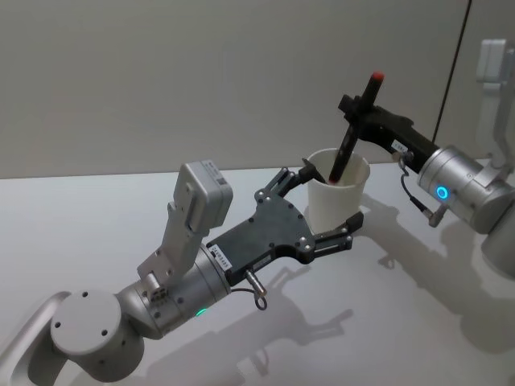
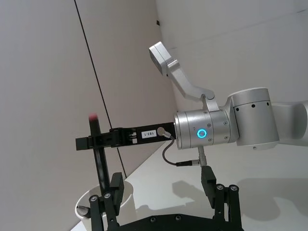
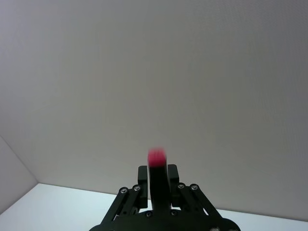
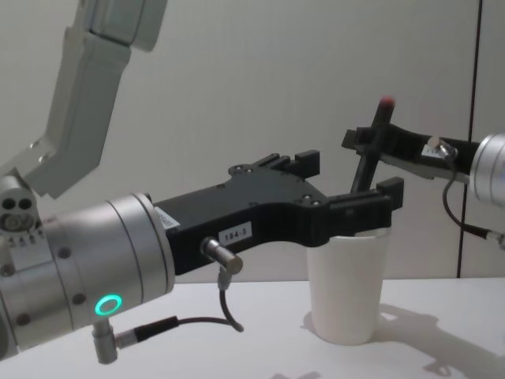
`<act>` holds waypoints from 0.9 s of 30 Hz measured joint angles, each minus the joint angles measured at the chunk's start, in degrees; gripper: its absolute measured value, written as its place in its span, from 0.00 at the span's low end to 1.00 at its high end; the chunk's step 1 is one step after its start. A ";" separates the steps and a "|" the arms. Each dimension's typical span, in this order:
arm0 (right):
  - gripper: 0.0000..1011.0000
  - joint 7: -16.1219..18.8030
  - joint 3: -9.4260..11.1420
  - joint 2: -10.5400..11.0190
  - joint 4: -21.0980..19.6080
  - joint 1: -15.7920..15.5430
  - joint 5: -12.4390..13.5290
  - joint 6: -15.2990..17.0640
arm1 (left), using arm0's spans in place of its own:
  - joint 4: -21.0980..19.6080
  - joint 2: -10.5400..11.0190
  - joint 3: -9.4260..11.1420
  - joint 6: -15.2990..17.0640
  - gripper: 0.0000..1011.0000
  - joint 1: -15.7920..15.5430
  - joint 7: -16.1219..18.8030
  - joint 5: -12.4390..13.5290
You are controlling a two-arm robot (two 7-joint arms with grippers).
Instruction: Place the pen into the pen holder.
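Note:
The pen holder (image 1: 338, 197) is a white paper cup standing upright on the table; it also shows in the chest view (image 4: 347, 284) and low in the left wrist view (image 2: 86, 208). The pen (image 1: 355, 129) is black with a red top and stands nearly upright, its lower end inside the cup. My right gripper (image 1: 358, 111) is shut on the pen's upper part, above the rim. My left gripper (image 1: 331, 197) is open, its fingers near the cup, which is not between them. I cannot tell whether they touch it. The right wrist view shows the pen (image 3: 158, 178) between the right fingers.
The white table (image 1: 121, 217) stretches bare to the left and in front of the cup. A plain wall stands close behind, with a dark vertical seam (image 1: 451, 72) on the right. The right arm's silver wrist (image 1: 455, 185) hangs over the table's right side.

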 joint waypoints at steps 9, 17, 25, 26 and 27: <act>0.46 0.40 -0.32 -0.16 0.49 0.29 -1.54 -0.66 | 0.00 0.01 0.00 0.00 0.99 0.00 0.00 0.00; 0.72 0.58 -0.45 -0.20 0.72 0.43 -2.23 -0.95 | 0.00 0.01 0.00 0.00 0.99 0.00 0.00 0.00; 0.93 0.66 -0.51 -0.24 0.82 0.47 -2.56 -1.08 | 0.00 0.00 0.00 0.00 0.99 0.00 0.00 0.00; 0.96 0.67 -0.51 -0.25 0.83 0.48 -2.59 -1.09 | 0.00 0.00 0.00 0.00 0.99 0.00 0.00 0.00; 0.99 0.68 -0.52 -0.25 0.84 0.48 -2.63 -1.10 | 0.00 0.00 0.00 0.00 0.99 0.00 0.00 0.00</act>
